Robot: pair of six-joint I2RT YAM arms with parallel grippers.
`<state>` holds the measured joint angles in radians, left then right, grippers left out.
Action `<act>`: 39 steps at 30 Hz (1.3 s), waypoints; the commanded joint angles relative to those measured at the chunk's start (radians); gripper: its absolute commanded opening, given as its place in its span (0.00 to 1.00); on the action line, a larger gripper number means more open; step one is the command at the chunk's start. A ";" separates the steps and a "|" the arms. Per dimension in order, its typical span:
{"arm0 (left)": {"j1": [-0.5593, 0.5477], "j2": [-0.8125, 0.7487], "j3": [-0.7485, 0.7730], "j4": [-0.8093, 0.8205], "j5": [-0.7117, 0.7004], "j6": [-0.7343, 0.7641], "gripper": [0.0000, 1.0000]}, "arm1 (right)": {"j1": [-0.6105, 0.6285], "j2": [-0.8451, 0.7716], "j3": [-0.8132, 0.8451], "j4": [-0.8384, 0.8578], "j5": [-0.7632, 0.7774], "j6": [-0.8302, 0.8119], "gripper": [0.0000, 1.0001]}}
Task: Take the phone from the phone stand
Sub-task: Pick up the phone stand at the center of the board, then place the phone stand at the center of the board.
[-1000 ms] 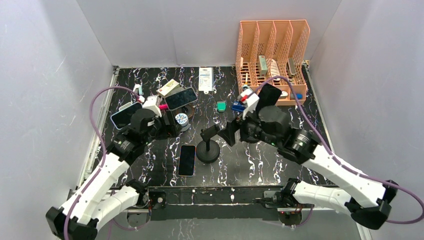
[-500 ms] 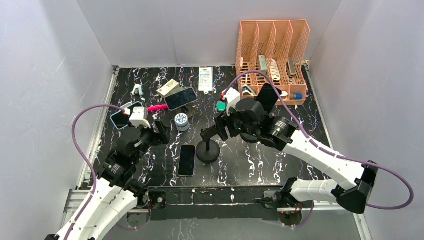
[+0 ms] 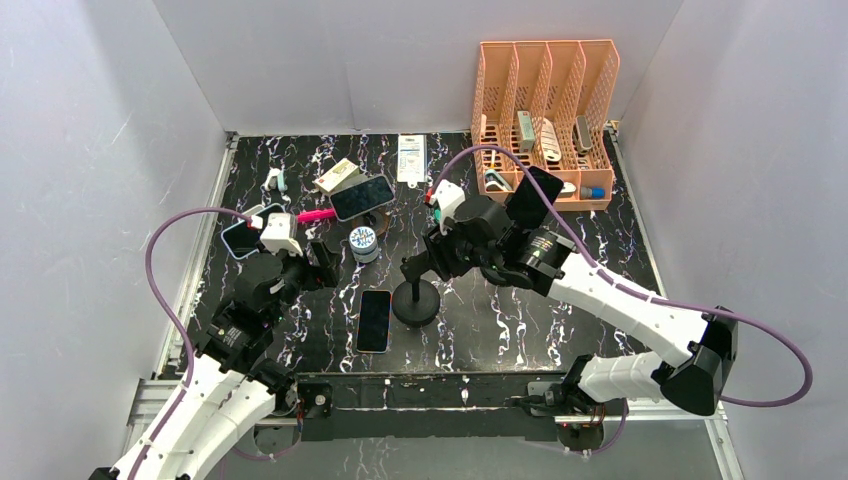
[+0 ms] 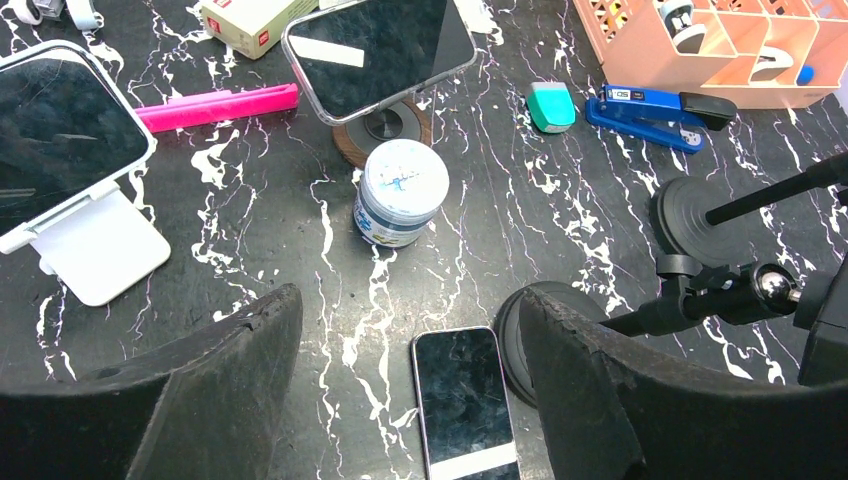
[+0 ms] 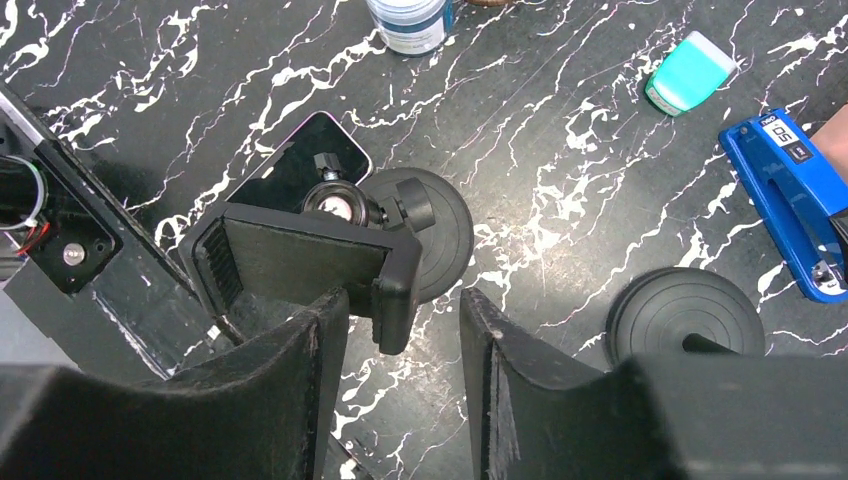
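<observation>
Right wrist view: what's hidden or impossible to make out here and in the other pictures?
- Right wrist view: the cradle of the stand covers most of the phone.
- Left wrist view: the bottom edge cuts off that phone.
- Top view: contents of the organizer are too small to name.
- Top view: whether the right end effector touches the stand is unclear, dark on dark.

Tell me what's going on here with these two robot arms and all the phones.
A phone lies flat on the table beside a black stand, whose clamp is empty, so the removal looks done. The right gripper is open around one end of that clamp; whether it touches is unclear. The left gripper hovers open to the left of and behind the flat phone, holding nothing. Farther back, another phone sits on a white stand and one more on a round base.
</observation>
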<state>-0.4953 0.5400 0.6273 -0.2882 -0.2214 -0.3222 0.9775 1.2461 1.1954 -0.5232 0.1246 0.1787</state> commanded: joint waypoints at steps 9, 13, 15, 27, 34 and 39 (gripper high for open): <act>-0.009 -0.003 0.009 0.008 -0.018 0.017 0.76 | 0.006 0.007 0.058 0.037 -0.009 -0.020 0.26; -0.009 -0.003 0.008 0.009 -0.019 0.018 0.75 | 0.006 -0.003 0.090 0.034 0.024 -0.033 0.01; -0.009 -0.003 0.008 0.008 -0.021 0.018 0.75 | 0.006 -0.002 0.115 0.037 0.054 -0.038 0.01; -0.009 -0.007 0.009 0.002 -0.024 0.018 0.75 | 0.000 0.073 0.208 0.214 0.212 -0.061 0.01; -0.011 -0.009 0.008 0.003 -0.024 0.018 0.75 | -0.064 0.164 0.252 0.306 0.239 -0.064 0.01; -0.014 -0.011 0.008 0.004 -0.024 0.018 0.75 | -0.123 0.226 0.277 0.362 0.192 -0.039 0.01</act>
<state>-0.5026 0.5392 0.6273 -0.2890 -0.2260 -0.3138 0.8940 1.4673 1.3869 -0.3656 0.3149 0.1249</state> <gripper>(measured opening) 0.755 0.192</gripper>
